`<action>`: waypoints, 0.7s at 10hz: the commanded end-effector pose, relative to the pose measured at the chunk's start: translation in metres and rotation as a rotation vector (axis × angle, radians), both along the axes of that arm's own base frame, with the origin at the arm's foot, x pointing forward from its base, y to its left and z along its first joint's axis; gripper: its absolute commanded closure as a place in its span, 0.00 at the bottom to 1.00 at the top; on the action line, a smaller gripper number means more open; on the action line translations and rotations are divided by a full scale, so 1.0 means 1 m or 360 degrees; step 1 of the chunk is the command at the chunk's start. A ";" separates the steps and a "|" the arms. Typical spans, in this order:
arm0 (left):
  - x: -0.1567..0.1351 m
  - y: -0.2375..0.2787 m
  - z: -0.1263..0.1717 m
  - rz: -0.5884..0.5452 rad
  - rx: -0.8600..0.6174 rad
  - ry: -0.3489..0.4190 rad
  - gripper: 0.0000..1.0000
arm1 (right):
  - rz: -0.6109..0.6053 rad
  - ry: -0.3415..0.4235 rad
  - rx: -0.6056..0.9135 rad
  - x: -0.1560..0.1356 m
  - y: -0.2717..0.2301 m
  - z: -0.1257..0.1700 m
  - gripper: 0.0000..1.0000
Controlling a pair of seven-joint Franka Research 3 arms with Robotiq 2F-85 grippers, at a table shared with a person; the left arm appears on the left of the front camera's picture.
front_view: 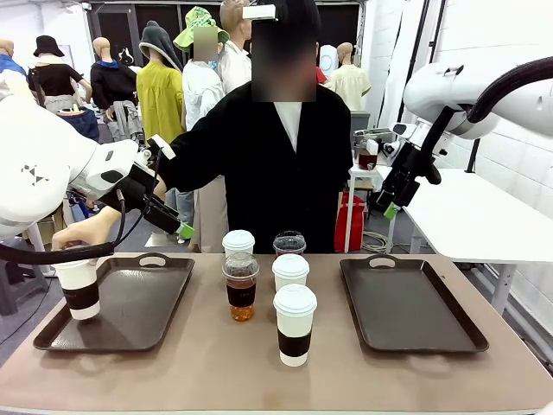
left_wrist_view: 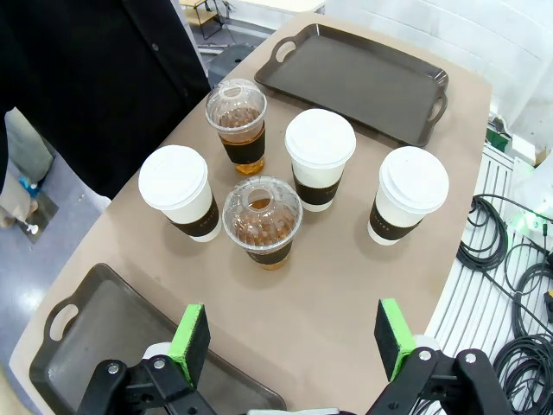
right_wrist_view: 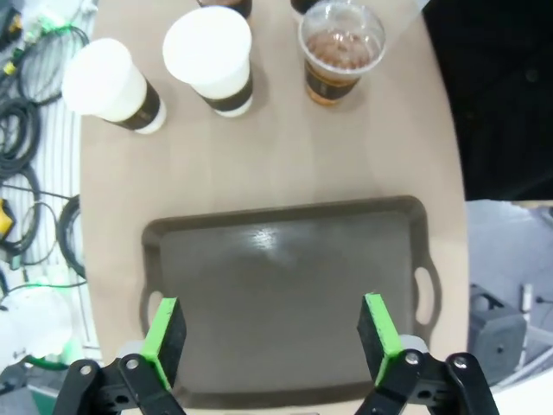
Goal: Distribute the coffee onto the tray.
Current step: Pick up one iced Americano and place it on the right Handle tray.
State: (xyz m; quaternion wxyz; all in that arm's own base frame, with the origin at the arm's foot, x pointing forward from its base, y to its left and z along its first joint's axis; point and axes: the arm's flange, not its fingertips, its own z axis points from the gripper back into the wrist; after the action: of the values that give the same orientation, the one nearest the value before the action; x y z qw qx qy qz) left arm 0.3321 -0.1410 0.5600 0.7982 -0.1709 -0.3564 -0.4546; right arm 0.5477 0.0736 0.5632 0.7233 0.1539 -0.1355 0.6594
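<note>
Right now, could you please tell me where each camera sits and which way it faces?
Front view: fixed between the arms, facing across the table at the person, whose hand rests on a white cup in the left tray; left gripper and right gripper hang above.
Left wrist view: above the left tray, facing down across five cups; its open fingers rise from below.
Right wrist view: over the right tray, facing straight down; open fingers below.
Shared: both wrist views show the right tray.

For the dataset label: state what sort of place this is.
Probably a robotics lab, not a café: loose cables, a white workbench, a white robot arm.
</note>
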 end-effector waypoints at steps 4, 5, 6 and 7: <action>0.000 0.001 -0.001 -0.0004 -0.0010 0.0006 0.00 | 0.0000 0.0000 0.0000 0.000 0.000 0.000 0.00; 0.000 0.001 -0.001 -0.0004 -0.0010 0.0006 0.00 | 0.0000 0.0000 0.0000 0.000 0.000 0.000 0.00; 0.000 0.001 -0.001 -0.0004 -0.0010 0.0006 0.00 | 0.0000 0.0000 0.0000 0.000 0.000 0.000 0.00; 0.000 0.001 -0.001 -0.0004 -0.0010 0.0006 0.00 | -0.0002 -0.0017 -0.0025 0.001 0.001 0.001 0.00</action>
State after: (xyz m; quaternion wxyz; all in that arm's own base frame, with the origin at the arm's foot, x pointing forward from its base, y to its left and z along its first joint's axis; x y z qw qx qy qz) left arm 0.3321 -0.1409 0.5600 0.7982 -0.1709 -0.3564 -0.4545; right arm 0.5483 0.0744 0.5639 0.7240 0.1448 -0.1339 0.6610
